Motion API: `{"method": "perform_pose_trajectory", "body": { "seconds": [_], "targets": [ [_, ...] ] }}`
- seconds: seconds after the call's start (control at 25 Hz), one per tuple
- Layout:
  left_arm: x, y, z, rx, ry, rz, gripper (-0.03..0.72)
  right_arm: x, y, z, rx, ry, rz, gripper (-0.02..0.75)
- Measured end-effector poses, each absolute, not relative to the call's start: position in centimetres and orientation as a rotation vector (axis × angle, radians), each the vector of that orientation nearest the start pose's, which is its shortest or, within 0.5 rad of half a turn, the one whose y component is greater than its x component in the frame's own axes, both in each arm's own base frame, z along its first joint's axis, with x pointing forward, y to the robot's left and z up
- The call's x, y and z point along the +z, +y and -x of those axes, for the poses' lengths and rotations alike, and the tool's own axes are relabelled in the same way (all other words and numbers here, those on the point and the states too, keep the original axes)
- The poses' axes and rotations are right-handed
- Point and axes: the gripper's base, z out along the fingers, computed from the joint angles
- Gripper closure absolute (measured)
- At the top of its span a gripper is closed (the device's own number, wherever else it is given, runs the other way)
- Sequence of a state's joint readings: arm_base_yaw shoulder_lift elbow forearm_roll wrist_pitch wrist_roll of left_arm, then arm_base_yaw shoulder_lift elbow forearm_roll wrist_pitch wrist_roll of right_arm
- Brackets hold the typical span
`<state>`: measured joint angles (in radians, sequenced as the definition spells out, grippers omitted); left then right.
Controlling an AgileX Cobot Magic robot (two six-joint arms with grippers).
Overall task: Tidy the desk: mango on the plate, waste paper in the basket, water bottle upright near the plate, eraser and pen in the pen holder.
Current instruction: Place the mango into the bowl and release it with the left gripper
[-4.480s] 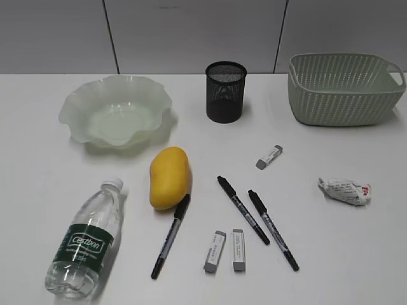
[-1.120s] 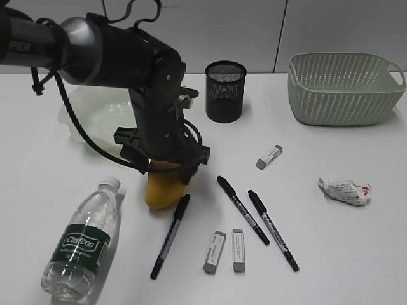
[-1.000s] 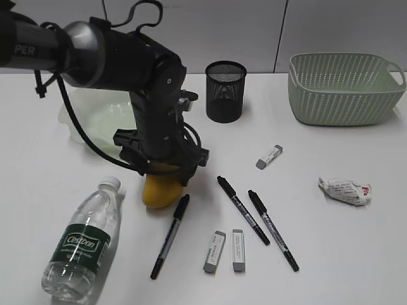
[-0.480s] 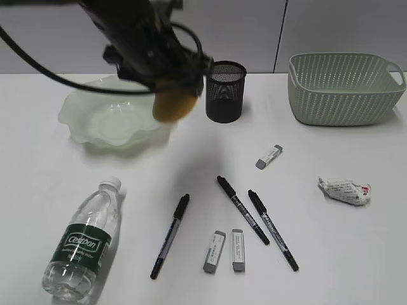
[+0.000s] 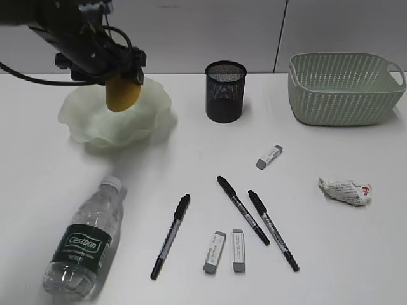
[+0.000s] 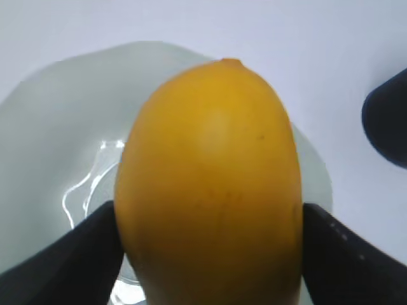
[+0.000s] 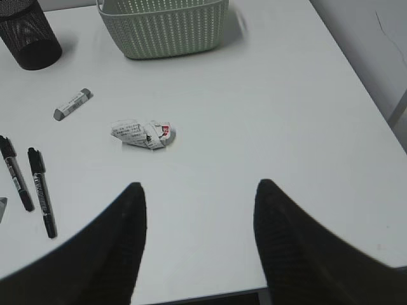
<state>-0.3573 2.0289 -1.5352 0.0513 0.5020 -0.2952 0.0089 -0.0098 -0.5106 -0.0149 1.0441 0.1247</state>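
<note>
- Left jaws (image 6: pixel 206 254) are clamping the mango (image 6: pixel 210 184) by its sides, holding it in the air.
- Plate (image 6: pixel 57 133) is sitting directly below those jaws.
- Right jaws (image 7: pixel 198 219) are hanging apart above the table (image 7: pixel 267 127); waste paper (image 7: pixel 143 134) is lying ahead of them.

A pale grey panelled wall (image 5: pixel 191 32) fills the background. Two thin dark seams (image 5: pixel 280 35) divide it into panels (both lean slightly). The right wrist view shows the white table top with things lying on it.
</note>
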Motion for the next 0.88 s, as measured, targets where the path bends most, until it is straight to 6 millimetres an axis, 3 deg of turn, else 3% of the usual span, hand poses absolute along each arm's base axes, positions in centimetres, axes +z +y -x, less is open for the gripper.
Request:
{"method": "perform_pose_trajectory", "body": {
  "seconds": [0.2,0.44,0.68,0.88],
  "targets": [
    [17.3,-15.8,-43.4,-0.200,2.546,-0.139,0.080,28.1,-0.1,0.7,0.076,2.005,-0.117,0.303],
    [16.2,-15.8,-43.5,-0.176,2.565,-0.178,0.080,28.1,0.0,0.7,0.085,2.005,-0.116,0.303],
    [16.2,-15.5,-43.1,-0.135,2.604,-0.207,0.020,28.1,0.0,0.7,0.085,2.005,-0.116,0.303],
    [19.5,-15.0,-42.6,-0.095,2.543,-0.248,0.011,28.2,0.1,0.7,0.101,2.005,-0.116,0.303]
  ]
}}
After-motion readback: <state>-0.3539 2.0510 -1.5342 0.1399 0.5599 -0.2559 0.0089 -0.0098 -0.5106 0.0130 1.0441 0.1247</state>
